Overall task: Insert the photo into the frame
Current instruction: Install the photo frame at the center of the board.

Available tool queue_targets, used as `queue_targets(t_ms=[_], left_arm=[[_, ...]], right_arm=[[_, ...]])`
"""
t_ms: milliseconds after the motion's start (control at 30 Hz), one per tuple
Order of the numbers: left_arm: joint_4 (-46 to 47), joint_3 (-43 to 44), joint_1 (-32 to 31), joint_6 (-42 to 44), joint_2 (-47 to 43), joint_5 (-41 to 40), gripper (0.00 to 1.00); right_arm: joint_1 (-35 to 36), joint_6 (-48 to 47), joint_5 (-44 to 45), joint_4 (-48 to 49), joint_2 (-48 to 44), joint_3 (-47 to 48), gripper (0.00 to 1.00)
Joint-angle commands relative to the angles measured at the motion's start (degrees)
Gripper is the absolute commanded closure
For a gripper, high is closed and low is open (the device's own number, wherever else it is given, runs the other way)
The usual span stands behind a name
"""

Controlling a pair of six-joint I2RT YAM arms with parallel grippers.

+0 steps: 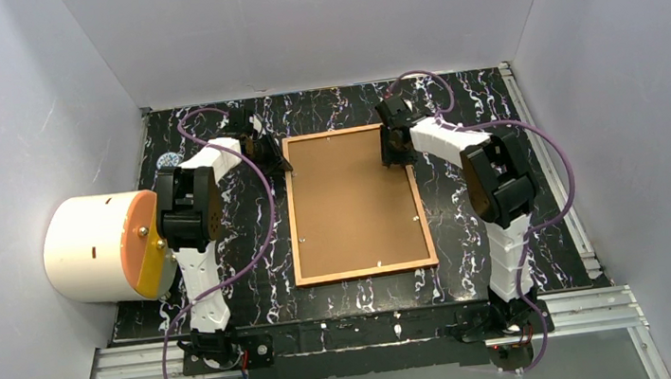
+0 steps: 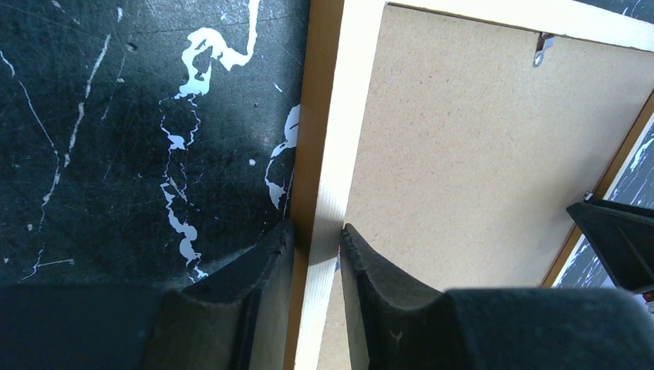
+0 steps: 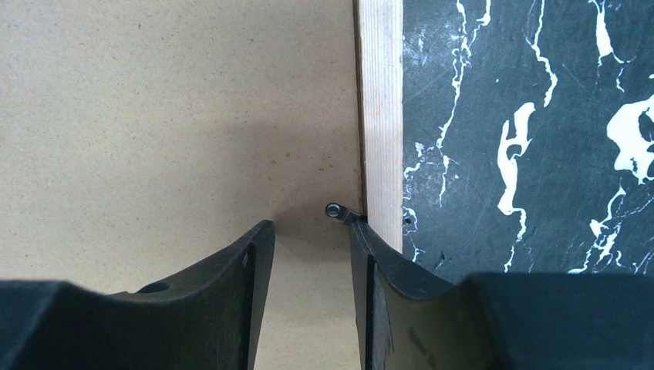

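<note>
The frame lies flat in the middle of the black, white-veined surface, back side up, with the plain brown backing board filling it from rail to rail. Its long sides run away from the arms.

The left arm reaches to the frame's far left corner. In its wrist view the left jaws straddle the pale wooden rail. One finger is pressed to the rail's outer, orange side, over the marble. The other finger is against its inner edge, over the board. The gap is narrow and closed on the rail.

The right arm reaches to the far right part of the frame. The right jaws stand partly apart above the board, just inside the right rail, with nothing between them. A small dark metal tab juts from that rail onto the board, just beside the tip of the right-hand finger.

A white drum with an orange face sits at the left edge of the surface.
</note>
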Motion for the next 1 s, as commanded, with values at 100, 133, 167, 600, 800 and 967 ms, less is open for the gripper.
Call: queue_targets(t_ms=[100, 133, 167, 600, 800, 967], left_arm=[[-7.9, 2.3, -0.4, 1.6, 0.5, -1.7, 0.72], [-7.9, 2.7, -0.5, 1.5, 0.1, -1.9, 0.71], [-8.3, 3.2, -0.4, 1.6, -0.4, -2.0, 0.70], [-17.1, 9.0, -0.1, 5.9, -9.1, -7.5, 0.46], [-16.6, -2.6, 1.0, 2.4, -21.4, -13.7, 0.43], [-14.7, -17.2, 1.9, -0.8, -31.6, -13.3, 0.43]], right_arm=[[-2.3, -1.1, -4.3, 12.4, -6.5, -2.9, 0.47], [-2.6, -1.0, -5.5, 12.5, -7.2, -2.1, 0.47], [-2.8, -1.0, -6.4, 11.6, -7.6, 0.0, 0.46], [6.1, 4.3, -13.2, -5.3, -5.3, 12.8, 0.31], [18.8, 8.8, -5.3, -18.7, 4.6, 28.2, 0.31], [27.2, 8.9, 2.8, -25.9, 12.9, 37.3, 0.36]])
